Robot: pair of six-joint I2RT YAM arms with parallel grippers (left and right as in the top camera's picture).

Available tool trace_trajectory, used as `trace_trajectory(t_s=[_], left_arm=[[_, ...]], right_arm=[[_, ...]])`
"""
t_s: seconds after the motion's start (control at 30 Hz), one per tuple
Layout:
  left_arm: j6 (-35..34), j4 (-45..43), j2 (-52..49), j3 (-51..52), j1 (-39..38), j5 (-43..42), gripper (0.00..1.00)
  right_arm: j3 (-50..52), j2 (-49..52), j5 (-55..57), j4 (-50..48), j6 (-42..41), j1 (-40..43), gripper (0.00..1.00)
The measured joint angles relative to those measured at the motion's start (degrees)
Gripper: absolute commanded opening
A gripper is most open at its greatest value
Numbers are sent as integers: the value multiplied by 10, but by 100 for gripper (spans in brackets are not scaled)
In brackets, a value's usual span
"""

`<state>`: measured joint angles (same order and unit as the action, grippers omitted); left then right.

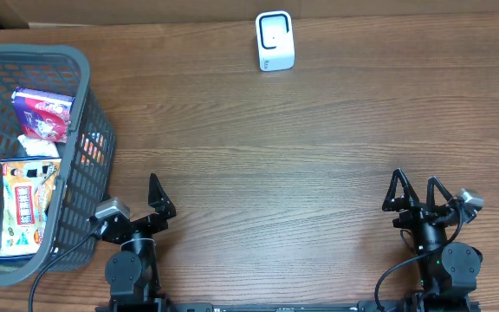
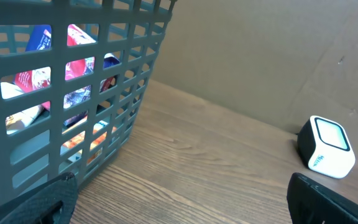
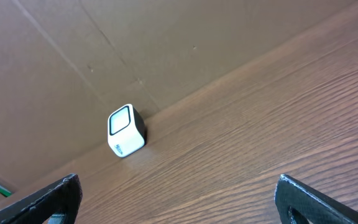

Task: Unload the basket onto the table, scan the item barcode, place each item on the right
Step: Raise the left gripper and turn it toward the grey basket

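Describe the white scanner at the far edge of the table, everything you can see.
The scanner is a small rounded box, smooth plastic by the look: white front, dark sides in the wrist views. Its face has a pale window in a dark rounded frame, with a small unreadable grey mark below. It stands upright on the wooden table, centre-back, close to the brown backdrop; no other item touches it.

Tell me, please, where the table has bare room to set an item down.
The table is bare from the basket across to the scanner, and all the way right of the scanner. Only the basket's inside is crowded, packed with snack packets.
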<state>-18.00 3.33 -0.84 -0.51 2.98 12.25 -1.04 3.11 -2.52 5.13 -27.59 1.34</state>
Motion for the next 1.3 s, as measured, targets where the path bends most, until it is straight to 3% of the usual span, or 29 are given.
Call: trace_trajectory(t_s=[0.77, 1.03, 1.3], left_arm=[[4, 2, 0, 0, 0, -23, 99], [134, 8, -9, 0, 0, -168, 100], [183, 77, -52, -58, 0, -226, 100]], right_arm=[[0, 0, 0, 0, 0, 0, 100], [0, 0, 0, 0, 0, 0, 100], [0, 0, 0, 0, 0, 0, 100]])
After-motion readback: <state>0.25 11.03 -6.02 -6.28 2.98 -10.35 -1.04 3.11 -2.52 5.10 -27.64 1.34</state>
